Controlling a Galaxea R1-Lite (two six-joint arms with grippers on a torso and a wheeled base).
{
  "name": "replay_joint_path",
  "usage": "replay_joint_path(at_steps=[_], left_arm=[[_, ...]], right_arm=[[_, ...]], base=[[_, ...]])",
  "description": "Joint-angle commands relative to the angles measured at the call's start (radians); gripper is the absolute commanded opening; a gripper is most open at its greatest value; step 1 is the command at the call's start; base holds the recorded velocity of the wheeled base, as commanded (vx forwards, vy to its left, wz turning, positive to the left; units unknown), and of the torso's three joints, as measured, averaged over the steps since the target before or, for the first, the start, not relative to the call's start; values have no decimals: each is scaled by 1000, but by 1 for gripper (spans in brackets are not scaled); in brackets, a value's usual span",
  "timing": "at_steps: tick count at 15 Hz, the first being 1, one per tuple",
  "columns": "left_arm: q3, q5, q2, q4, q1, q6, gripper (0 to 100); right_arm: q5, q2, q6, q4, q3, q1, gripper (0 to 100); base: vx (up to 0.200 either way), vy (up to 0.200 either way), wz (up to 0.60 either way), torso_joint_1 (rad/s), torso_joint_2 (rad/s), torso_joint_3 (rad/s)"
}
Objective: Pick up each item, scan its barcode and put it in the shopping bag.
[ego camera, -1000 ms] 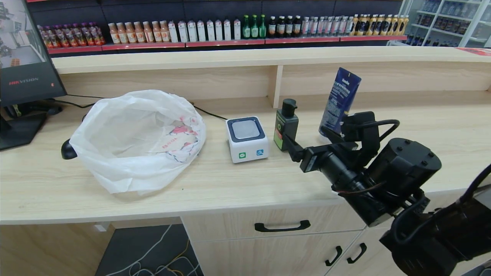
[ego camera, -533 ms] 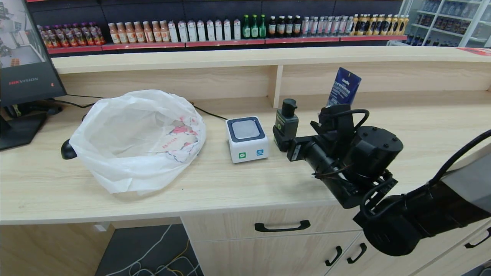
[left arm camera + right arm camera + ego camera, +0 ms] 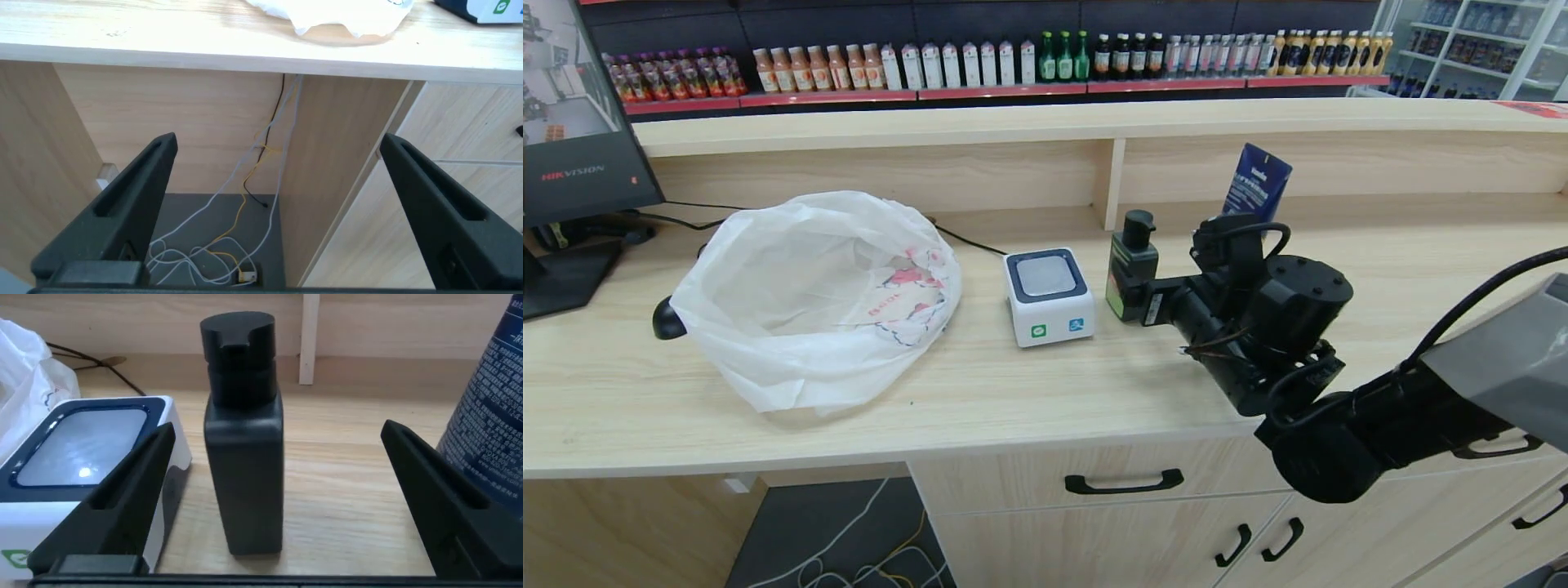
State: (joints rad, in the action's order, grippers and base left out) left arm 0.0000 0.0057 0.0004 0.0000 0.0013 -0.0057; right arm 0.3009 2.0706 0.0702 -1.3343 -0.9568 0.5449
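**Right arm squares up to the pump bottle; bag and scanner stand ready**

The wooden counter (image 3: 1013, 392) is laid out so that the work runs from the robot's right to its left. The white shopping bag (image 3: 809, 302) sits slumped with its mouth spread open and facing up, apparently so items can be dropped straight in. The blue pouch (image 3: 1258, 184) stands upright at the back, just behind the right arm, probably waiting its turn.

The small white scanner (image 3: 1048, 296) rests between the bag and the goods, window up, so a barcode can pass over it on the way to the bag. The dark pump bottle (image 3: 1134, 253) stands upright just beside the scanner.

The right gripper (image 3: 278, 433) is level with the bottle, jaws spread wide to either side of it and not touching, which suggests a side grasp is being lined up. The left gripper (image 3: 278, 143) hangs below the counter edge, jaws also wide and holding nothing.
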Motion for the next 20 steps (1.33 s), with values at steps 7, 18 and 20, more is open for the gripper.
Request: replay_joint_path(at_steps=[7,18,20], left_arm=[[0,0,0,0,0,0,100],[0,0,0,0,0,0,100],[0,0,0,0,0,0,100]], right_arm=[[-26,75,6,99,-169,-33,100],[-39,128,3,164,-263,-40,100],[-37,129,2,164,-261,-39,100]], base=[[0,0,0,0,0,0],[0,0,0,0,0,0],[0,0,0,0,0,0]])
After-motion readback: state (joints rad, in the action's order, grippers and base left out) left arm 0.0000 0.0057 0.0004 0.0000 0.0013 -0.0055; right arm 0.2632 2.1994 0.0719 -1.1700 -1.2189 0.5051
